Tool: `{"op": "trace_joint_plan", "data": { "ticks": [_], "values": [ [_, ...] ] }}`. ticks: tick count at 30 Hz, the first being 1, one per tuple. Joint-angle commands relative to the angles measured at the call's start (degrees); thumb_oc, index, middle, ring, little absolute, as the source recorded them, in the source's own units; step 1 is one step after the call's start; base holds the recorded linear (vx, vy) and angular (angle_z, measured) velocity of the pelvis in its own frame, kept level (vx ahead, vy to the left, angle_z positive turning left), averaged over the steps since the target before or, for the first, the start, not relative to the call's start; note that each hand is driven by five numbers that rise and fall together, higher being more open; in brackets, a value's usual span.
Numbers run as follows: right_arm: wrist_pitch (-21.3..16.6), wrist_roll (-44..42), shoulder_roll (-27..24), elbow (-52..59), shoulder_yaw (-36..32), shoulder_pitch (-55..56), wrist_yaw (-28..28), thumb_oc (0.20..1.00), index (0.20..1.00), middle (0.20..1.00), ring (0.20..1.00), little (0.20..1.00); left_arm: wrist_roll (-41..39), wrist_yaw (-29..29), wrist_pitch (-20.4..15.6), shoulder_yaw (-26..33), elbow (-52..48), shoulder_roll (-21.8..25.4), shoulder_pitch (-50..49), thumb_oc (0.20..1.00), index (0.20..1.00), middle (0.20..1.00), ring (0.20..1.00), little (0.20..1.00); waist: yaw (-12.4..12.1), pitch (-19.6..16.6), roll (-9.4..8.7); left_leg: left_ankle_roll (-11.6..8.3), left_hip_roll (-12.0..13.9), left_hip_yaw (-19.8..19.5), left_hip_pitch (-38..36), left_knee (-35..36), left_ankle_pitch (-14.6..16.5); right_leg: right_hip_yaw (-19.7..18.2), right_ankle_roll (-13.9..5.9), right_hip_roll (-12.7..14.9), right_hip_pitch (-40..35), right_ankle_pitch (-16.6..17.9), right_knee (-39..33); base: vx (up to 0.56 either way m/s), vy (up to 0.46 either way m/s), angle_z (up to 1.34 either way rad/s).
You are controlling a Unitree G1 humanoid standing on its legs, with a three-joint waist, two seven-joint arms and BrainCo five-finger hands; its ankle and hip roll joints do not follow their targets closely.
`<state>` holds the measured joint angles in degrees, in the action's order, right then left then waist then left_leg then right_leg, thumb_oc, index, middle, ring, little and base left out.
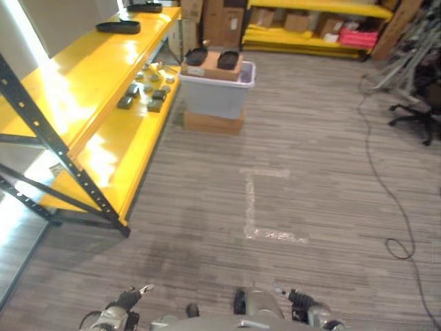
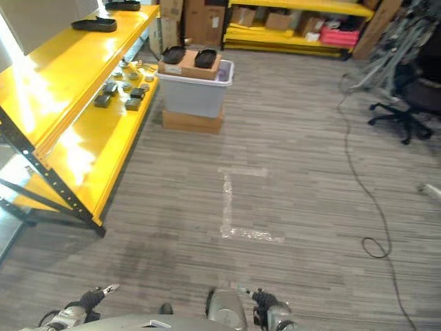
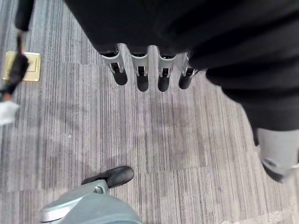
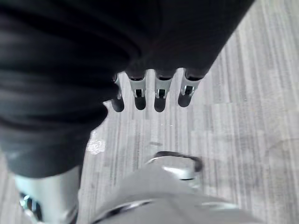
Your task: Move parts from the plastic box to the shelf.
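Observation:
The grey plastic box (image 1: 217, 93) stands on a cardboard carton far ahead on the floor. Across its top lies a brown cardboard piece with two black parts (image 1: 228, 58) on it. Beside it, the yellow shelf (image 1: 117, 134) runs along the left. Several small dark parts (image 1: 146, 93) lie on its lower level and black trays (image 1: 118, 27) on the upper one. My left hand (image 1: 127, 300) hangs low at the bottom left. Its straight fingers (image 3: 142, 77) point at the carpet and hold nothing. My right hand (image 1: 301, 301) hangs at the bottom right, fingers (image 4: 160, 95) straight and empty too.
Grey striped carpet with a pale tape mark (image 1: 258, 207) lies between me and the box. A black shelf post foot (image 1: 124, 231) stands at the near left. Another yellow rack with cartons (image 1: 310, 24) lines the back wall. An office chair (image 1: 417, 110) stands at right.

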<state>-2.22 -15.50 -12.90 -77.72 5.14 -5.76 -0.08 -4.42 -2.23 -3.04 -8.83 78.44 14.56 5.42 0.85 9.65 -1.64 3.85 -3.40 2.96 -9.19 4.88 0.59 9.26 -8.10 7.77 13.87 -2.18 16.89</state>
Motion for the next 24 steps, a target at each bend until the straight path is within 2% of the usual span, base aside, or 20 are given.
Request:
{"op": "trace_joint_plan", "data": {
  "ticks": [1, 5, 6, 7, 8, 10, 11, 12, 13, 14, 17, 18, 19, 20, 21, 22, 24],
  "values": [
    [-0.5, -0.6, -2.1, -3.5, 0.4, -0.7, -2.1, 1.000, 1.000, 1.000, 1.000, 1.000, 0.4, -0.3, -0.6, -0.1, 2.5, 0.1, 1.0, 1.000, 1.000, 1.000, 1.000, 1.000, 1.5, -1.8, 1.28, -2.37, 2.3, -7.2, -3.1, -0.2, 6.0, -1.3, -1.67, -1.0, -1.4, 8.9, -12.6, 0.24, -0.097, 0.11],
    [0.1, 1.3, -2.3, -5.0, 0.9, 0.2, -1.7, 1.000, 1.000, 1.000, 1.000, 1.000, 1.7, -0.1, -0.5, -0.5, 3.2, -0.2, 1.0, 1.000, 1.000, 1.000, 1.000, 1.000, 2.0, -2.8, 1.00, -3.41, 3.2, -7.8, -4.1, -0.8, 7.6, -1.8, -1.61, -1.2, -3.3, 9.1, -16.6, 0.22, -0.132, 0.04],
    [0.1, 2.1, -2.4, -5.7, 1.2, 0.3, -1.8, 1.000, 1.000, 1.000, 1.000, 1.000, 1.9, -0.1, -0.6, -0.7, 3.1, -0.4, 0.8, 1.000, 1.000, 1.000, 1.000, 1.000, 1.9, -3.7, 0.91, -3.66, 3.5, -7.4, -4.3, -1.1, 8.1, -1.7, -1.11, -1.7, -4.6, 9.5, -17.7, 0.33, -0.209, 0.30],
    [0.1, 3.5, -2.4, -6.5, 2.2, 0.4, -1.8, 1.000, 1.000, 1.000, 1.000, 1.000, 1.8, -0.3, -0.6, -0.7, 2.8, -0.4, 0.8, 1.000, 1.000, 1.000, 1.000, 1.000, 1.7, -5.5, 1.14, -4.79, 5.1, -7.7, -4.4, -3.4, 8.8, -1.8, -0.08, -3.2, -7.0, 8.8, -18.9, 0.43, -0.274, 0.30],
    [0.3, 4.4, -2.5, -6.9, 2.8, 0.5, -1.7, 1.000, 1.000, 1.000, 1.000, 1.000, 1.4, -0.3, -0.7, -0.5, 2.3, -0.6, 0.7, 1.000, 1.000, 1.000, 1.000, 1.000, 1.5, -6.0, 1.19, -5.46, 5.9, -7.9, -3.7, -6.8, 8.4, -1.4, 0.27, -3.4, -8.3, 8.4, -19.3, 0.41, -0.276, 0.33],
    [0.2, 5.5, -2.7, -6.4, 3.9, 0.5, -1.8, 1.000, 1.000, 1.000, 1.000, 1.000, 0.8, -0.2, -0.8, -0.6, 1.1, -0.8, 0.4, 1.000, 1.000, 1.000, 1.000, 1.000, 1.1, -5.8, 1.52, -7.46, 6.9, -8.7, 1.2, -18.9, 3.7, -0.5, 2.00, -4.1, -11.3, 7.2, -20.6, 0.18, -0.162, 0.25],
    [0.2, 5.5, -2.7, -6.4, 3.9, 0.5, -1.8, 1.000, 1.000, 1.000, 1.000, 1.000, 0.8, -0.2, -0.8, -0.6, 1.1, -0.8, 0.4, 1.000, 1.000, 1.000, 1.000, 1.000, 1.1, -5.8, 1.53, -7.46, 6.9, -8.8, 1.3, -18.9, 3.7, -0.5, 2.00, -4.1, -11.3, 7.2, -20.6, 0.09, -0.132, 0.22],
    [0.0, 5.5, -3.1, -5.7, 4.5, -0.2, -1.9, 1.000, 1.000, 1.000, 1.000, 1.000, 0.7, -0.6, -0.9, -1.3, 0.0, -1.2, 1.0, 1.000, 1.000, 1.000, 1.000, 1.000, 0.5, -4.5, 1.11, -7.86, 5.9, -9.9, 5.2, -26.5, 1.0, -0.5, 2.78, -3.7, -12.8, 6.9, -21.2, 0.06, -0.135, -0.26],
    [0.0, 6.3, -3.6, -4.9, 5.9, -2.3, -2.3, 1.000, 1.000, 1.000, 1.000, 1.000, 0.4, -1.0, -1.0, -2.5, -0.9, -1.9, 2.3, 1.000, 1.000, 1.000, 1.000, 1.000, -0.2, -2.0, 0.45, -7.73, 3.8, -10.6, 11.1, -35.6, -0.4, -0.3, 3.71, -2.9, -14.7, 6.4, -21.9, 0.12, -0.164, -0.27],
    [0.0, 7.2, -3.8, -4.3, 6.9, -3.1, -2.3, 1.000, 1.000, 1.000, 1.000, 1.000, 0.1, -1.1, -1.0, -2.6, -1.2, -2.1, 2.6, 1.000, 1.000, 1.000, 1.000, 1.000, -0.6, -1.5, 0.15, -7.59, 3.7, -10.1, 12.4, -37.3, -0.6, 0.1, 4.06, -2.7, -15.5, 5.8, -21.9, 0.13, -0.105, -0.24],
    [0.1, 7.9, -3.8, -3.8, 7.7, -3.9, -2.5, 1.000, 1.000, 1.000, 1.000, 1.000, 0.4, -1.2, -1.0, -3.1, -1.3, -2.4, 2.3, 1.000, 1.000, 1.000, 1.000, 1.000, -1.3, -1.1, -0.13, -7.52, 4.4, -7.9, 14.3, -35.1, -0.3, -0.1, 4.08, -2.2, -16.6, 4.9, -21.9, 0.20, -0.016, -0.02],
    [-0.3, 7.4, -4.1, -2.0, 8.0, -4.7, -2.8, 1.000, 1.000, 1.000, 1.000, 1.000, 1.7, -1.4, -1.1, -4.1, -1.3, -2.8, 1.6, 1.000, 1.000, 1.000, 1.000, 1.000, -2.0, -1.3, -0.10, -7.03, 3.6, -6.2, 15.4, -26.5, 2.0, -0.6, 3.48, -2.0, -17.3, 4.1, -21.9, 0.27, 0.050, 0.01],
    [-0.5, 7.2, -4.1, -1.7, 8.1, -5.0, -2.9, 1.000, 1.000, 1.000, 1.000, 1.000, 2.0, -1.6, -1.0, -4.1, -0.9, -2.8, 1.4, 1.000, 1.000, 1.000, 1.000, 1.000, -2.1, -1.6, 0.13, -6.82, 3.1, -6.0, 14.8, -22.4, 3.1, -0.8, 3.21, -2.2, -17.4, 3.7, -21.9, 0.35, 0.087, 0.03],
    [-0.7, 7.1, -4.0, -1.1, 8.3, -5.0, -2.9, 1.000, 1.000, 1.000, 1.000, 1.000, 2.4, -1.6, -1.0, -4.1, -0.4, -2.9, 1.1, 1.000, 1.000, 1.000, 1.000, 1.000, -2.4, -1.9, 0.82, -6.68, 2.3, -6.6, 14.6, -16.1, 2.1, -1.0, 3.02, -2.8, -17.4, 3.4, -21.9, 0.26, 0.085, -0.19],
    [-0.8, 7.4, -4.0, -1.1, 8.6, -4.9, -2.9, 1.000, 1.000, 1.000, 1.000, 1.000, 3.0, -1.3, -0.9, -4.4, 0.0, -3.2, 0.6, 1.000, 1.000, 1.000, 1.000, 1.000, -3.1, -2.3, 1.47, -6.26, 0.6, -8.8, 14.9, -10.6, -0.6, -1.3, 2.74, -3.6, -18.1, 2.8, -21.9, 0.30, 0.089, -0.21],
    [-1.0, 8.1, -3.9, -1.3, 8.9, -4.8, -2.8, 1.000, 1.000, 1.000, 1.000, 1.000, 3.6, -1.1, -0.8, -4.9, 0.3, -3.3, 0.3, 1.000, 1.000, 1.000, 1.000, 1.000, -3.6, -2.8, 2.05, -6.11, -0.4, -10.7, 15.9, -7.4, -2.2, -1.9, 2.72, -4.6, -18.5, 2.1, -21.9, 0.28, 0.071, -0.22],
    [-1.1, 8.8, -3.6, -1.3, 9.2, -4.7, -2.9, 1.000, 1.000, 1.000, 1.000, 1.000, 4.5, -1.1, -0.8, -5.3, 1.0, -2.9, -0.1, 1.000, 1.000, 1.000, 1.000, 1.000, -4.0, -2.9, 2.62, -6.41, -0.9, -11.7, 16.4, -4.3, -4.4, -2.7, 2.86, -5.5, -19.8, 0.7, -21.9, 0.20, 0.063, -0.15]
  ]
}}
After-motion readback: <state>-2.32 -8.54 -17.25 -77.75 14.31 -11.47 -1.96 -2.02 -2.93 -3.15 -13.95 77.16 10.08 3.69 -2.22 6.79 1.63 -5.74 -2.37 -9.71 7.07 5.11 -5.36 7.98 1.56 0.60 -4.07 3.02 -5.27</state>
